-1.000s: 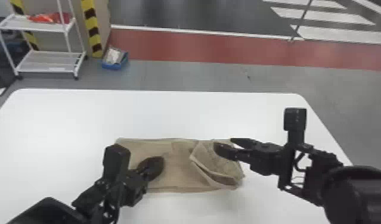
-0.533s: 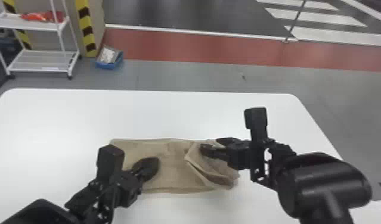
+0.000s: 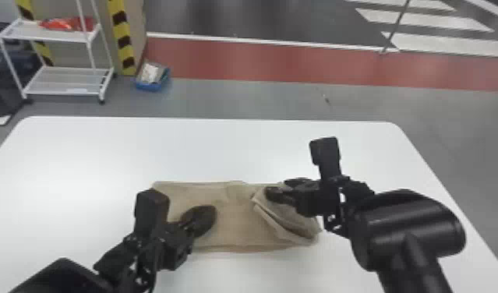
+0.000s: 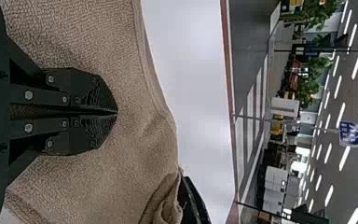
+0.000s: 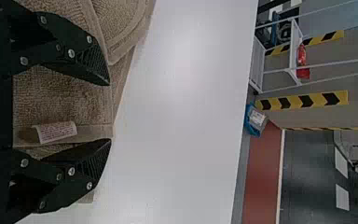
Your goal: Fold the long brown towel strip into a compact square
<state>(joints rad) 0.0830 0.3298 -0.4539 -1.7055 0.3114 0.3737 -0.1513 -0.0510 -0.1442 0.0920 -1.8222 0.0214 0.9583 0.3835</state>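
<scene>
Slightly farther inward over the brown towel strip (image 3: 236,218) than just before, the right gripper (image 3: 276,186) is brought above the folded right end, its fingers spread with nothing clasped; the left gripper (image 3: 214,219) is kept over the left part, fingers pressed together. The towel is laid out crosswise on the white table (image 3: 259,148), mostly flattened, its right end doubled back in a skewed, loosely layered flap, and a pale label (image 5: 56,132) is exposed between the right fingers

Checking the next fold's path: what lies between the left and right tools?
In the head view, towel, with a folded flap at the right tool.
</scene>
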